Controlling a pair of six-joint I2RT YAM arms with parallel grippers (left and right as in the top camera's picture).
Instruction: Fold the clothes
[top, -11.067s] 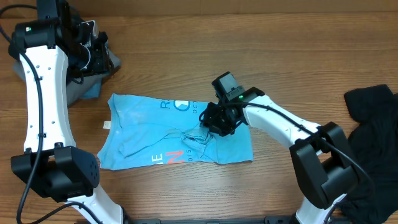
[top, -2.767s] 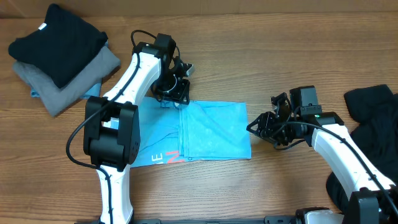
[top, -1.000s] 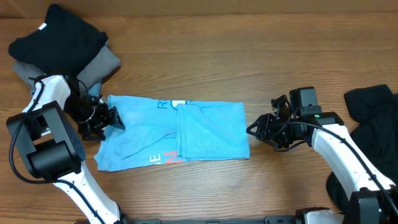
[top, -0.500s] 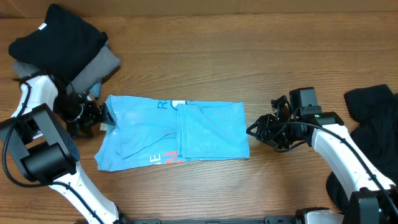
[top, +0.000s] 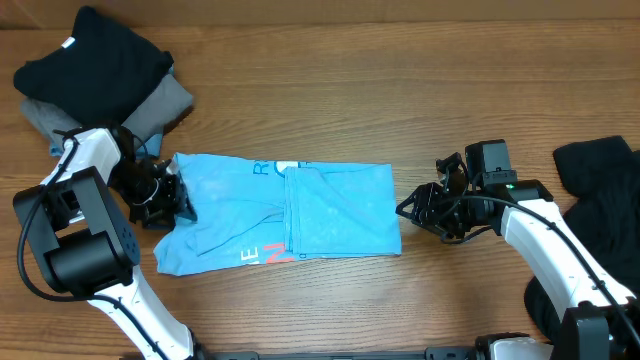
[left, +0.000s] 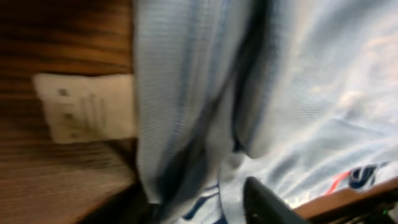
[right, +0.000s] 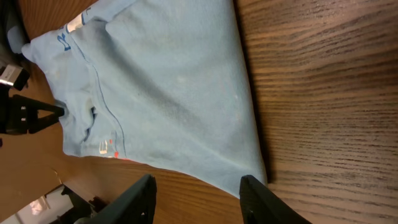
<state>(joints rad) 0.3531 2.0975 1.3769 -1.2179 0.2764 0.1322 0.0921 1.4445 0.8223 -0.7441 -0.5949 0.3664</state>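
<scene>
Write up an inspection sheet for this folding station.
Surface: wood-grain table.
Job's things: sky-blue T-shirt flat at centre, partly folded; black garment heaped at right edge; folded black shirt on folded grey one, top left.
Clutter: nothing seen.
Grippers: left gripper at the T-shirt's left edge, grip unclear; right gripper open, empty, just off its right edge.
Cables: black cable along each arm.
Surroundings: nothing seen.
</scene>
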